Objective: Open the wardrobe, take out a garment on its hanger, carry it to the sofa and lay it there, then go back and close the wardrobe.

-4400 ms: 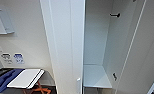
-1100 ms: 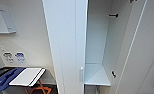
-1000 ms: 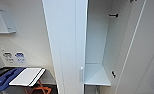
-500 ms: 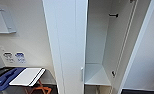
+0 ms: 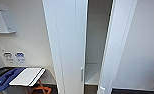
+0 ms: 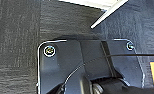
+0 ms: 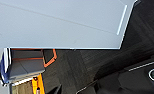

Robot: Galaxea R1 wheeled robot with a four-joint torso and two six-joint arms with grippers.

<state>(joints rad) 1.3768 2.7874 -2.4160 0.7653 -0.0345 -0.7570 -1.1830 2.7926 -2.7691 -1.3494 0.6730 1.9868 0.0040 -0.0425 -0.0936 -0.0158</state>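
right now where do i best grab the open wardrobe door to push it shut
Probably push the open door flat on its outer face, from the right, near its free front edge by the small handle. It stands at a slant and the handle is tiny, so pinching looks harder.

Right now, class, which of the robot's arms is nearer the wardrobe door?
Right, judging by the wrist views. The right arm faces the wardrobe door and its handle close by; the left arm hangs over dark carpet, with a white edge beyond.

Bright even light on tall white wardrobe (image 5: 68, 45); interior shadowed; all views soft, blurred; head view edges bent.
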